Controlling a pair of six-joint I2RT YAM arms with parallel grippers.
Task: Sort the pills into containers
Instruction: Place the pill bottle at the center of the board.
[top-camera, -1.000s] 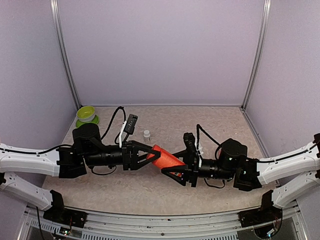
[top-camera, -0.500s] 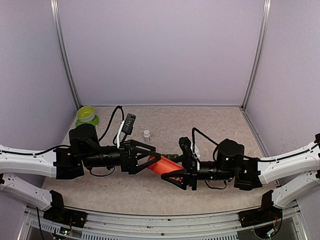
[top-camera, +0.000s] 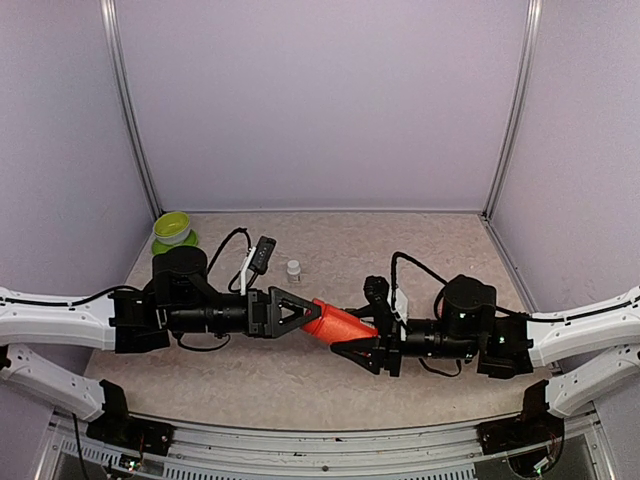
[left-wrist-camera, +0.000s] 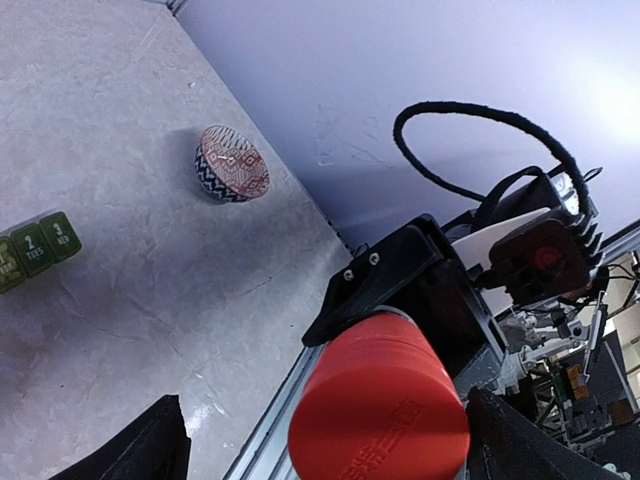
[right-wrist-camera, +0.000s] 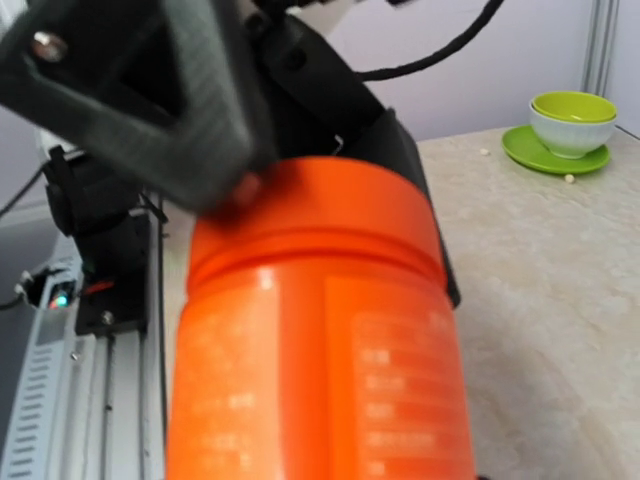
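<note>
While my right claw (top-camera: 347, 330) clamps the orange bottle (top-camera: 330, 320), my left claw (top-camera: 302, 312) gapes wide around its free end, not touching; green containers (left-wrist-camera: 35, 245) sit on the desk (left-wrist-camera: 150, 150), nine o'clock in left-wrist view.

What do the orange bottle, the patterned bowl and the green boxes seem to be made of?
Orange bottle: likely plastic, smooth, faintly glossy, embossed lettering.
Patterned bowl: perhaps glazed ceramic; painted pattern, unsure.
Green boxes: probably matte plastic, printed labels.
</note>
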